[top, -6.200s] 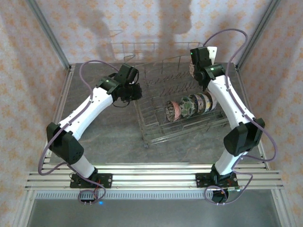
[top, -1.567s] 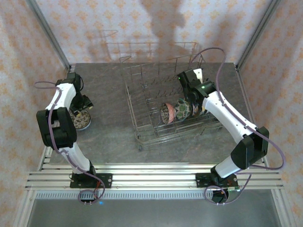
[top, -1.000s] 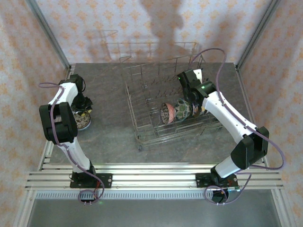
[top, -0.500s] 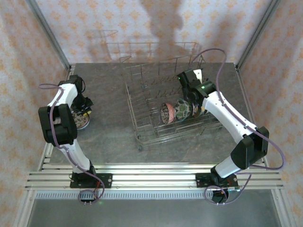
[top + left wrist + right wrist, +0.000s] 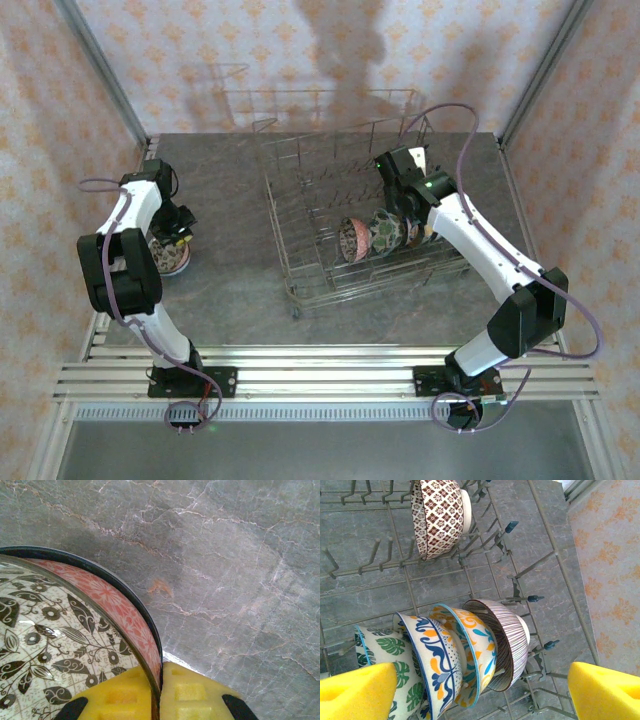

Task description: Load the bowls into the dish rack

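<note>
A stack of nested bowls, the top one pink-red outside with black leaves inside, sits on the table at the far left (image 5: pixel 168 257). My left gripper (image 5: pixel 160 692) is shut on its rim, one yellow pad inside the wall and one outside. The dish rack (image 5: pixel 284 262) stands at centre right with several bowls on edge between its tines. In the right wrist view these are a brown-patterned bowl (image 5: pixel 437 517), a striped bowl (image 5: pixel 510 640), an orange-teal bowl (image 5: pixel 467 647), a blue-orange bowl (image 5: pixel 432 665) and a green-leaf bowl (image 5: pixel 387 652). My right gripper (image 5: pixel 480 692) hangs open above that row (image 5: pixel 385 228), touching nothing.
The grey marble table (image 5: pixel 230 290) lies bare between the left bowls and the rack. Upright tines (image 5: pixel 375 550) and raised wire sides (image 5: pixel 560 580) surround the racked bowls. Patterned walls (image 5: pixel 60 120) close in the table on three sides.
My left gripper has shut on the rim of the pink-red bowl. The left arm moved far to the left and down. The right arm has moved a little and come lower.
</note>
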`<control>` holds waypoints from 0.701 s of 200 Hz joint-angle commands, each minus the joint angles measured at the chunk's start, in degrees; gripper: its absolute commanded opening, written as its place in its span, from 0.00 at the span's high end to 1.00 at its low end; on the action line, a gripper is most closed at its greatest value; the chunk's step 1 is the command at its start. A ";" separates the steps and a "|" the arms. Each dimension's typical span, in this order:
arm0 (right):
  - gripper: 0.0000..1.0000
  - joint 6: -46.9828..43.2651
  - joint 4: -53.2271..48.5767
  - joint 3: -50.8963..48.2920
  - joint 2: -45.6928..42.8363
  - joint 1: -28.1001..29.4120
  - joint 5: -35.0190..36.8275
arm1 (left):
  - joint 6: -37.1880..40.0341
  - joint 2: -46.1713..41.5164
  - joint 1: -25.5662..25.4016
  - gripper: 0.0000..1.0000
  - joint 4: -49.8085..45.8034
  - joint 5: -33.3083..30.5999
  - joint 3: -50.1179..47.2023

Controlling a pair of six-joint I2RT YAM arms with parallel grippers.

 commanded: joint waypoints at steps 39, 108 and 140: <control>0.12 1.52 -0.57 0.83 -0.56 0.44 -0.25 | 0.94 -2.41 -0.74 0.94 -1.61 0.12 -0.01; 0.13 2.10 -0.56 3.27 -0.54 0.76 -4.36 | 0.36 -9.68 -1.62 0.97 -3.55 -1.05 2.15; 0.14 2.59 -1.19 4.38 -0.93 1.52 -5.67 | -1.32 -13.84 -2.32 0.99 -3.12 -1.05 3.08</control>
